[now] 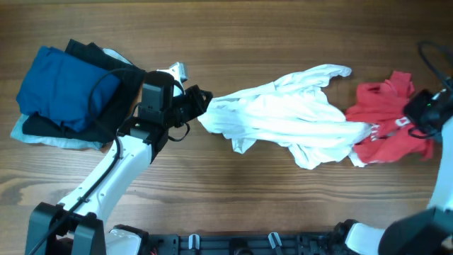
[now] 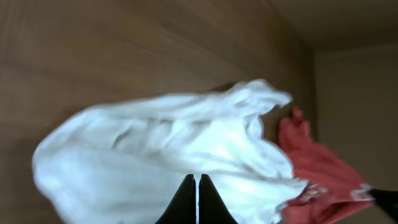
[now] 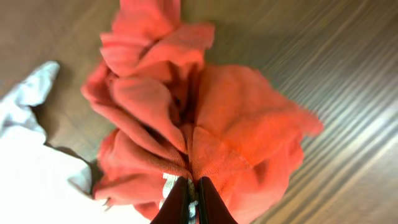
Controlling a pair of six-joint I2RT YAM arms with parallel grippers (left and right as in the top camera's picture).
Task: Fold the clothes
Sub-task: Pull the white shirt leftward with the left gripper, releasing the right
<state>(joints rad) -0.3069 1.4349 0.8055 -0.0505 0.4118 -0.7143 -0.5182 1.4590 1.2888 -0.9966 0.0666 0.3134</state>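
A crumpled white T-shirt (image 1: 283, 117) lies stretched across the middle of the table; no print shows. My left gripper (image 1: 204, 103) is shut but empty above its left end; in the left wrist view the white shirt (image 2: 155, 149) lies beyond my jaws (image 2: 197, 183). A red garment (image 1: 386, 124) lies bunched at the right, touching the shirt. My right gripper (image 1: 410, 120) is shut on the red garment (image 3: 205, 118), with fabric pinched between the jaws (image 3: 193, 186). A stack of blue (image 1: 60, 85) and black (image 1: 95, 53) garments sits at the far left.
A pale garment (image 1: 42, 138) pokes out under the left stack. My left arm (image 1: 120, 170) reaches in from the front left. Bare wooden table (image 1: 248, 205) lies in front and behind. The red garment also shows in the left wrist view (image 2: 317, 168).
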